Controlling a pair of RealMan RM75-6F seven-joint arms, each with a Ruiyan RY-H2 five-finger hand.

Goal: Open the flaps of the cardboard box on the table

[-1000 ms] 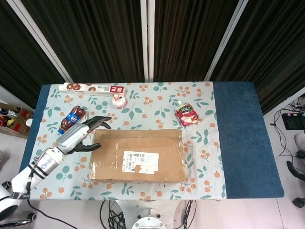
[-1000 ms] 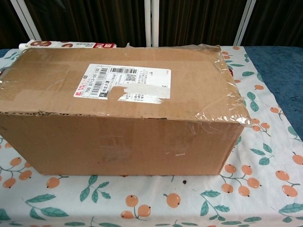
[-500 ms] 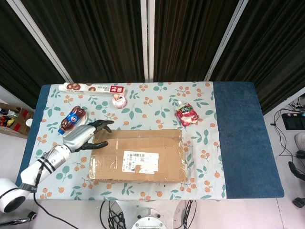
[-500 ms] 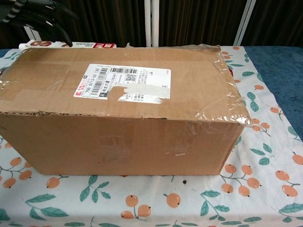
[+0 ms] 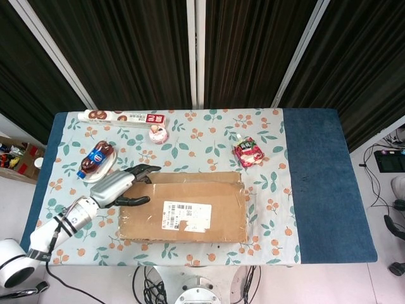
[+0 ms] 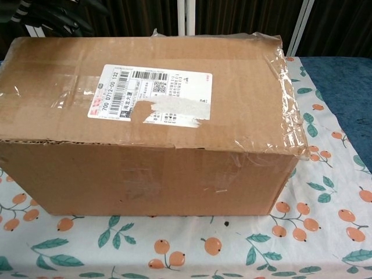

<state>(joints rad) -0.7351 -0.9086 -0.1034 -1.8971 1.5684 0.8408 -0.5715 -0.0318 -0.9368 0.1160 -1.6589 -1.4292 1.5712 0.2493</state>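
The brown cardboard box [image 5: 183, 206] lies in the middle of the flowered tablecloth, its white shipping label [image 5: 185, 215] facing up. In the chest view the box [image 6: 151, 116] fills the frame, and its top flap stands tilted up along the far edge, with clear tape peeling at the right. My left hand [image 5: 120, 187] is at the box's far left corner. Its fingers [image 5: 149, 170] reach along the back edge and the thumb lies over the left end of the flap. Dark fingers [image 6: 40, 14] show behind the raised flap in the chest view. My right hand is at the right edge of the head view.
A cola bottle [image 5: 96, 158] on a plate sits just left of my left hand. A long biscuit box [image 5: 123, 117] and a small pink cup [image 5: 157, 133] lie at the back. A red snack packet [image 5: 248, 152] lies behind the box's right end. Blue cloth [image 5: 323, 183] covers the table's right side.
My left hand moved right onto the box's far left corner. The top flap's far edge rose and now hides the items behind it in the chest view.
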